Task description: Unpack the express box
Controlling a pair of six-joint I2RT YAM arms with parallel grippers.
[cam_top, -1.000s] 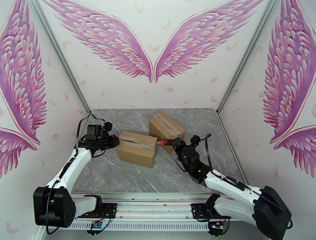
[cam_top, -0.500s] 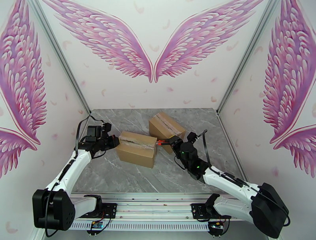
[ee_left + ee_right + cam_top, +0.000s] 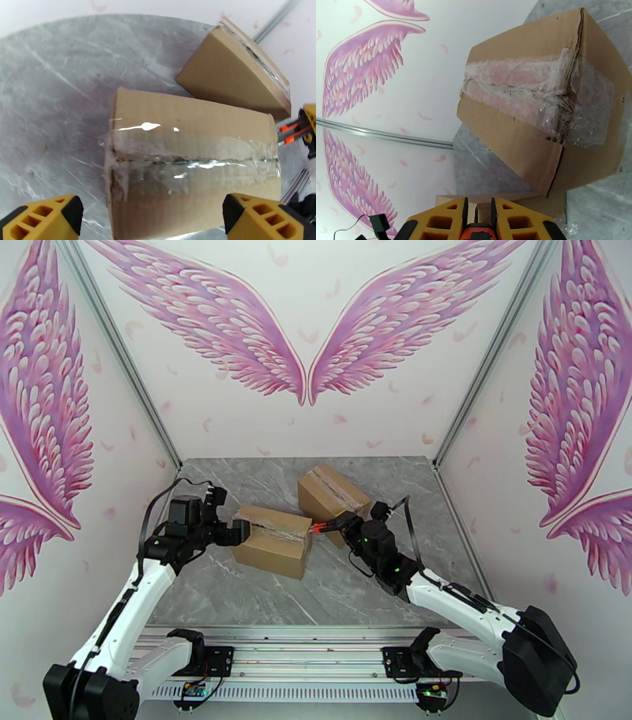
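The left claw [image 3: 237,532] is open, poised at the 9 o'clock end of the taped express box [image 3: 272,540] lying on the surface [image 3: 237,595]. Its 3 o'clock end meets an orange tool [image 3: 318,526] gripped by the right claw [image 3: 332,523]
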